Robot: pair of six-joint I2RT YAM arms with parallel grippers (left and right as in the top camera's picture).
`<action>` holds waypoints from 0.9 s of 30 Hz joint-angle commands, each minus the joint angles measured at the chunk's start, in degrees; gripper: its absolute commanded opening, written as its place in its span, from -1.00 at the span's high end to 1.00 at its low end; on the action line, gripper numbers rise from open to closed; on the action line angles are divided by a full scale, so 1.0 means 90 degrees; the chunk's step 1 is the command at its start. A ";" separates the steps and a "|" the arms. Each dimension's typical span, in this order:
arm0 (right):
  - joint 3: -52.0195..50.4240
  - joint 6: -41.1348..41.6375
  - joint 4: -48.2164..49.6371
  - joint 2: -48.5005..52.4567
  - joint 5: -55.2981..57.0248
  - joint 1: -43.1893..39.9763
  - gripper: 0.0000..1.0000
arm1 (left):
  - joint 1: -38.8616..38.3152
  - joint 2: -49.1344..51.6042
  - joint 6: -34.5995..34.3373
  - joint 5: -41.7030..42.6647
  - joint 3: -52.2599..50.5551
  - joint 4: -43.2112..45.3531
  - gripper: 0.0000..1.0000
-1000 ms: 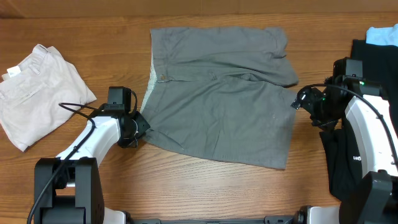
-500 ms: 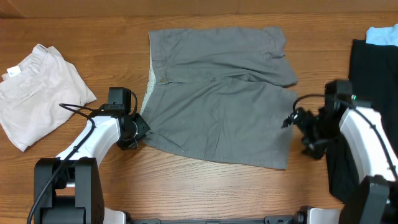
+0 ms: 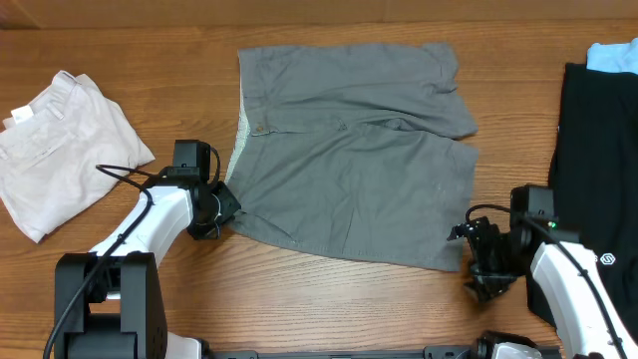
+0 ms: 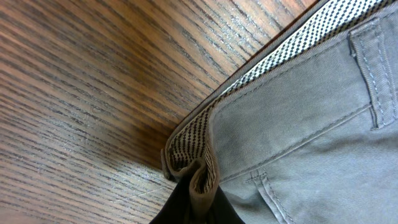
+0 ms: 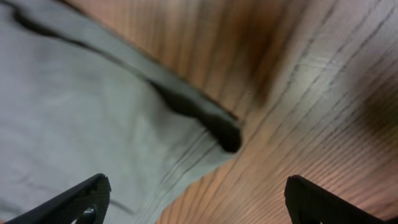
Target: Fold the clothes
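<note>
The mid-grey cotton shorts (image 3: 349, 150) lay spread flat on the brown wooden table (image 3: 329, 299), between the two claws. The left claw (image 3: 221, 204) was clamped on the waistband corner, with a fold of cloth pinched between its fingers (image 4: 174, 211). The right claw (image 3: 469, 257) gaped wide and held nothing — the leg-hem corner lay just ahead of it.

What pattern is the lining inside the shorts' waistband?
Waistband lining: fine black-and-white check, clearest in left wrist view.
</note>
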 commanded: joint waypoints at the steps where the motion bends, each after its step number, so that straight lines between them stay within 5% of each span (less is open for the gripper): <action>1: -0.0520 0.0342 0.0491 -0.0017 -0.0216 -0.0012 -0.82 | 0.0022 0.0141 0.0148 0.0029 -0.0063 -0.0010 0.83; 15: -0.0738 0.0551 0.1273 0.0243 -0.0148 0.0408 -0.70 | 0.0022 0.0141 0.0148 0.0029 -0.0063 -0.0010 0.81; 27: -0.0738 0.0797 0.1525 0.0510 0.0126 0.0614 0.08 | 0.0022 0.0141 0.0151 0.0029 -0.0063 -0.0027 0.80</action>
